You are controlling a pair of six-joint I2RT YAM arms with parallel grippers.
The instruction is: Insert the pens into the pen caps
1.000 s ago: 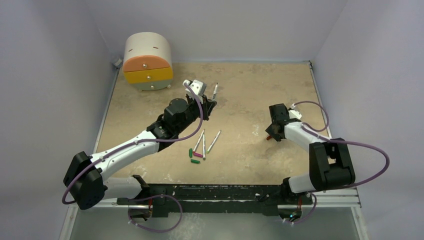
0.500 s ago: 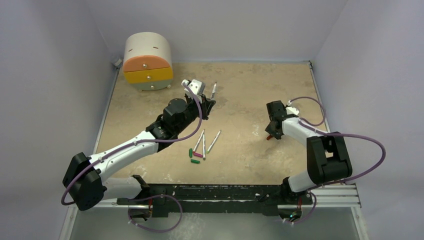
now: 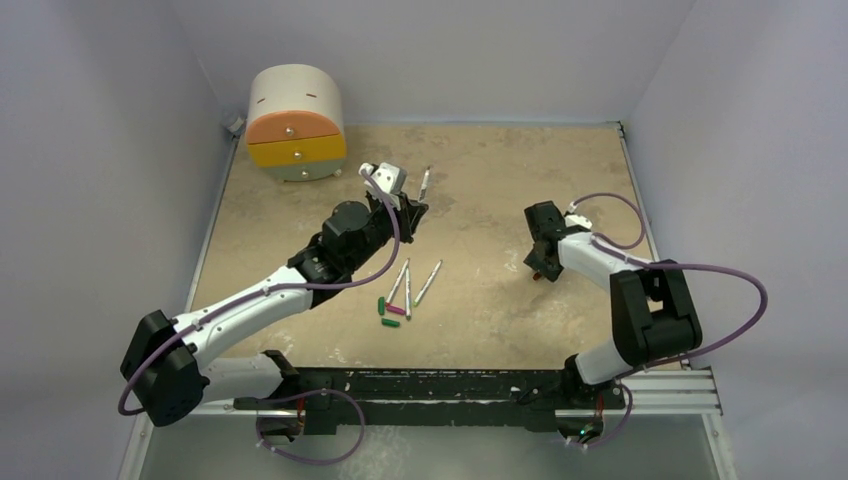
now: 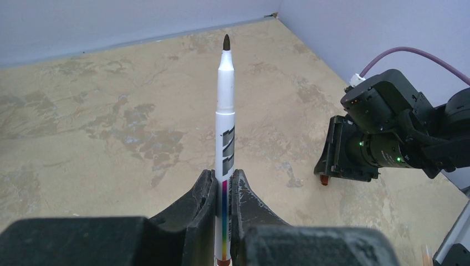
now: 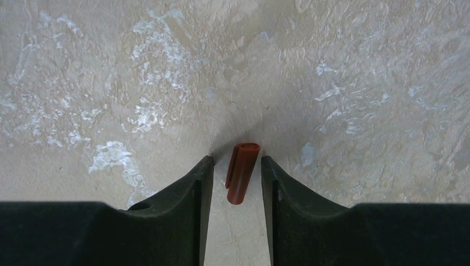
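Left gripper (image 4: 223, 176) clamps thin white marker pen (image 4: 225, 105) mid-frame; right gripper (image 5: 236, 160), jaws apart, straddles short dark-red cylindrical cap (image 5: 242, 174).

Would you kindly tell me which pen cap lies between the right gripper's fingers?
The dark red cap, lying alone; the green caps and magenta cap lie beside the loose pens.

pale lavender walls (image 3: 450, 50) enclosed a mottled beige tabletop (image 3: 500, 160) on three sides. at about ten o'clock stood a small rounded drawer unit (image 3: 295, 125) (white top, orange and yellow drawer fronts).
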